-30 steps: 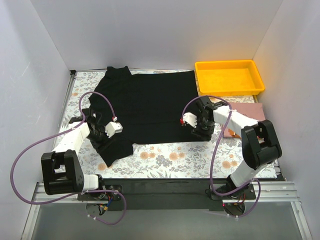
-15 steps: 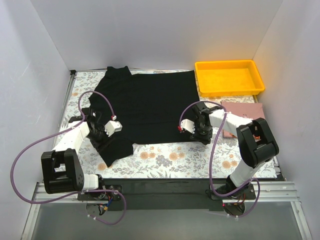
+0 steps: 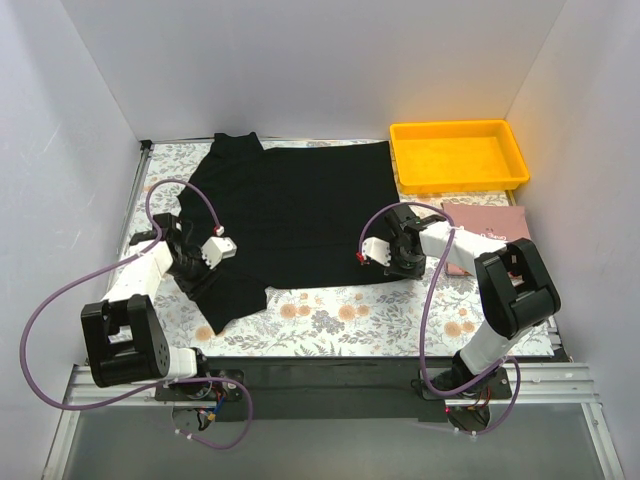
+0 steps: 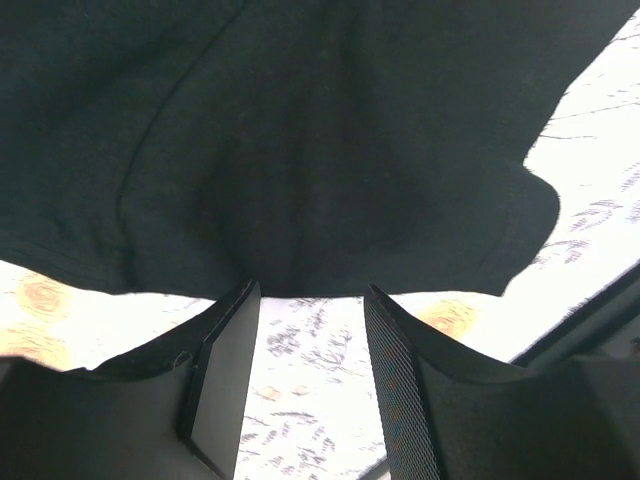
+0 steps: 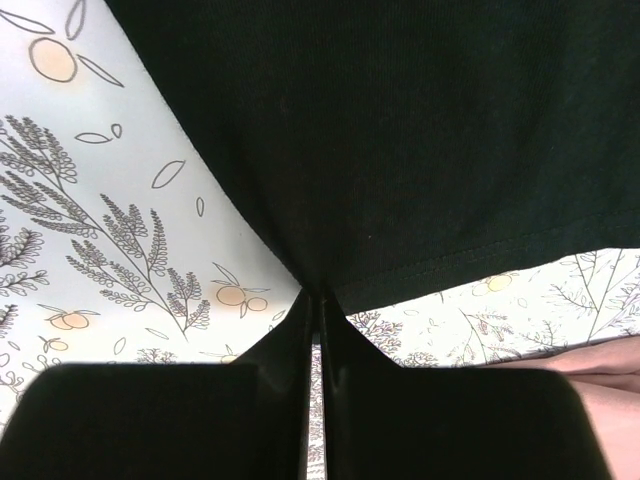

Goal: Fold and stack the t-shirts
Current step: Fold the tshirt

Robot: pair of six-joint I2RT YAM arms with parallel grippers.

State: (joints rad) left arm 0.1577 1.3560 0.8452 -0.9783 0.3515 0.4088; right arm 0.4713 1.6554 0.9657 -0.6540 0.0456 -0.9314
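Note:
One black t-shirt (image 3: 290,215) lies spread flat on the floral tablecloth, collar at the far left. My right gripper (image 3: 392,268) sits at its near right corner. In the right wrist view that gripper (image 5: 318,295) is shut, pinching the corner of the t-shirt (image 5: 420,130) at the hem. My left gripper (image 3: 195,268) is at the near left sleeve. In the left wrist view it (image 4: 310,295) stands open, its fingertips just touching the edge of the sleeve (image 4: 300,150), with only tablecloth between the fingers.
A yellow tray (image 3: 458,155) stands at the far right. A folded pinkish t-shirt lies just right of the right arm, and its edge shows in the right wrist view (image 5: 610,385). White walls close in the left, back and right sides.
The right gripper has closed on the shirt's near right corner. The left gripper has shifted a little up and to the left along the sleeve, still open.

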